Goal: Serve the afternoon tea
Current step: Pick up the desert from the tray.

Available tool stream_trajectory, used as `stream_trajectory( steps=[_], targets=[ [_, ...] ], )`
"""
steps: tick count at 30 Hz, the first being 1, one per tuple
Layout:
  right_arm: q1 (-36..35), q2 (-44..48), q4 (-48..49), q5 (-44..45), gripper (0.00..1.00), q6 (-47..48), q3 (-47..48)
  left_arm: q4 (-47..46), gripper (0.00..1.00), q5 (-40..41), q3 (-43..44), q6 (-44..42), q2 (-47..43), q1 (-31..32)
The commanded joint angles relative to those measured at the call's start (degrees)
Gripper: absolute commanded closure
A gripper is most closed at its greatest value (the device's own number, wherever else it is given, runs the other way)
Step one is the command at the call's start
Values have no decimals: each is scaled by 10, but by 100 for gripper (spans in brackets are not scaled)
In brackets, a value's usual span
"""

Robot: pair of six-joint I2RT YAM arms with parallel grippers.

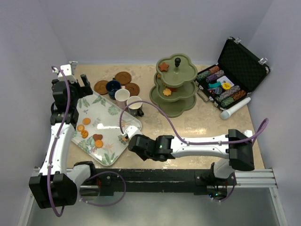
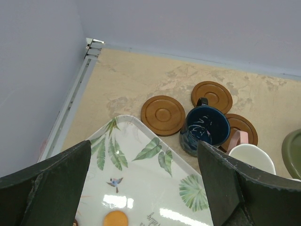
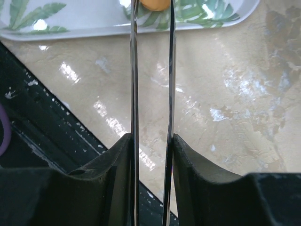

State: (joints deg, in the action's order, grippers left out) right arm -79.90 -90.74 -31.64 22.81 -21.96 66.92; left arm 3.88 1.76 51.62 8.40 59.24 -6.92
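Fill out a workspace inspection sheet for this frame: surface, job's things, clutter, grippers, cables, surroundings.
Surface: beige marbled tabletop, glossy, no spills seen.
Job's things: olive-green three-tier stand holds a star biscuit on top; navy cup, pinkish-white cup and cream cup stand by three brown saucers; orange and brown biscuits lie on the leaf-patterned tray.
Clutter: open black case of poker chips; white cylinder beside it.
Grippers: left gripper open above the tray's far corner; right gripper shut on metal tongs, tips at an orange biscuit.
Cables: purple cable loops over the table near the cream cup.
Surroundings: plain pale walls.
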Motion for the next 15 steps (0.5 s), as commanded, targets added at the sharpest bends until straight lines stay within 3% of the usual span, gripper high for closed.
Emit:
stream_trajectory(
  steps=[1, 15],
  targets=[
    [32, 22, 46, 17, 74, 23, 35, -29, 1, -4, 0, 8, -1, 3],
    [77, 10, 93, 47, 76, 89, 156, -29, 1, -1, -2, 7, -1, 3]
  ],
)
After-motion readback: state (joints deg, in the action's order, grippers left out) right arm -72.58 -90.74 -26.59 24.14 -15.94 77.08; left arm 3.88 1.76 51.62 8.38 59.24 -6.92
